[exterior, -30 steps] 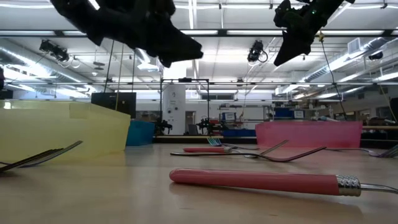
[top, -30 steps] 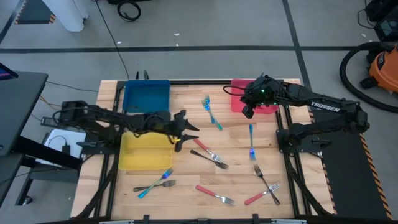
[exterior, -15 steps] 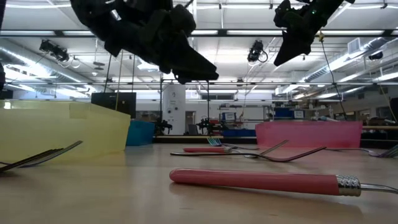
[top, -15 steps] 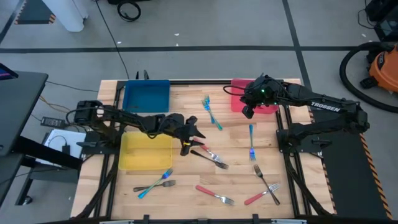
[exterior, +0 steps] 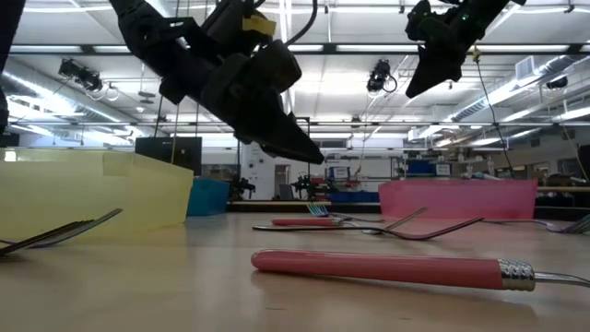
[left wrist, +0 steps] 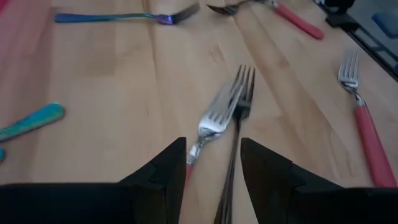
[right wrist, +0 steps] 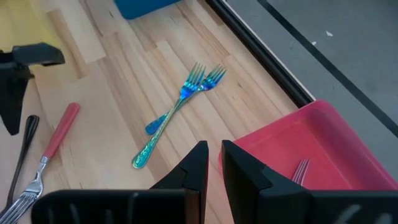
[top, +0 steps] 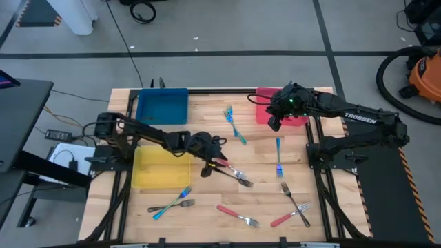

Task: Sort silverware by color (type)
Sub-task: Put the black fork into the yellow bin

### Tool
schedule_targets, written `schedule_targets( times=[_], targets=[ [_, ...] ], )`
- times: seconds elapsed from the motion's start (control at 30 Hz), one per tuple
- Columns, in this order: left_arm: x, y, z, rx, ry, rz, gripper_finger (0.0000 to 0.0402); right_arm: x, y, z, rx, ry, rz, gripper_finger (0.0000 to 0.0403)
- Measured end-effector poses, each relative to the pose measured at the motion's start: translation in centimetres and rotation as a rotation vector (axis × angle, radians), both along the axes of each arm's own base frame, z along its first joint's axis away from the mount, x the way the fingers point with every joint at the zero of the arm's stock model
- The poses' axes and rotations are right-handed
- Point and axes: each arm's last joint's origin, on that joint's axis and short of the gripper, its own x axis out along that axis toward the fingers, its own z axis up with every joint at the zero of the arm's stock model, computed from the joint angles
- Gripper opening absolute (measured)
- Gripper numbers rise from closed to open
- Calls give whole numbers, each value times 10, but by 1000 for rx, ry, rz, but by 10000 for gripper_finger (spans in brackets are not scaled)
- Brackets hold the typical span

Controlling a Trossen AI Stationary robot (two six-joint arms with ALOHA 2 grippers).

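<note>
Across the wooden desk (top: pixel 207 117) the forks are scattered, and the left arm is stretched low from the yellow tray (top: pixel 160 169) toward the middle. A crossed pair, a red-handled fork (left wrist: pixel 214 115) and a black-handled fork (left wrist: pixel 239 127), is seen just ahead of the left gripper (left wrist: pixel 212 163), their long axes running straight away between the fingers, which are parted and hold nothing. The right gripper (top: pixel 274 122) is held by the red tray (right wrist: pixel 323 149), its fingers nearly closed and empty.

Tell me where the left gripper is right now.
In the high view the left gripper is mid-table, right of the yellow tray, open over a crossed red and black fork pair.
</note>
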Motion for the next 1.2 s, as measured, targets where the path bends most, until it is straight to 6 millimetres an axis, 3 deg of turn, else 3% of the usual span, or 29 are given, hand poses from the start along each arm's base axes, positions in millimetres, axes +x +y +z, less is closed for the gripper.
schedule_targets(
  times=[0.37,0.83,1.2],
  targets=[
    [3,-19,0,4,-56,-58,153,0,0,0,-2,-6,0,55],
    [6,-21,-10,16,-53,-28,153,0,0,0,32,-27,-38,55],
    [25,-30,-12,28,21,-52,153,0,0,0,35,-29,-41,55]
  ],
)
